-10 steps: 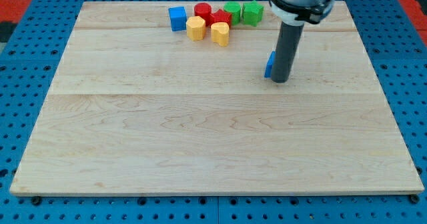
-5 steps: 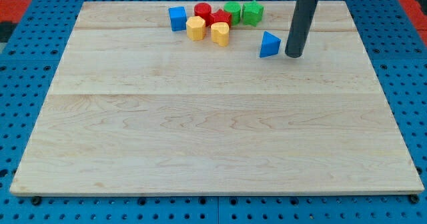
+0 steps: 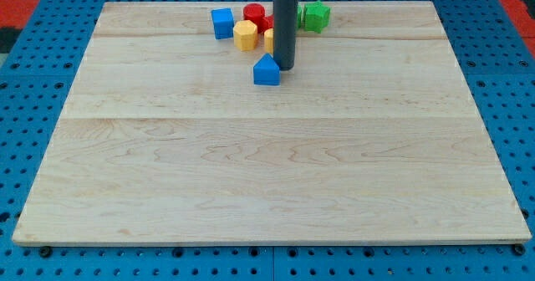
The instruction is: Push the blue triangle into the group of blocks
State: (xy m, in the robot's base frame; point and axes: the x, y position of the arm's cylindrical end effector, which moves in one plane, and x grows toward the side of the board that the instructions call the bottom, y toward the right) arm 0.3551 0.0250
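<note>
On board [image 3: 267, 172], blue triangle [image 3: 267, 70] touching my tip [image 3: 285, 68].

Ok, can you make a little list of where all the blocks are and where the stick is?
blue triangle: below the group, apart from it
my tip: at the triangle's right edge, seemingly touching
blue cube: group's left end
red blocks: top middle
yellow block: front left of the group
second yellow block: partly hidden by the rod
green block: group's right end
board: wooden
</note>
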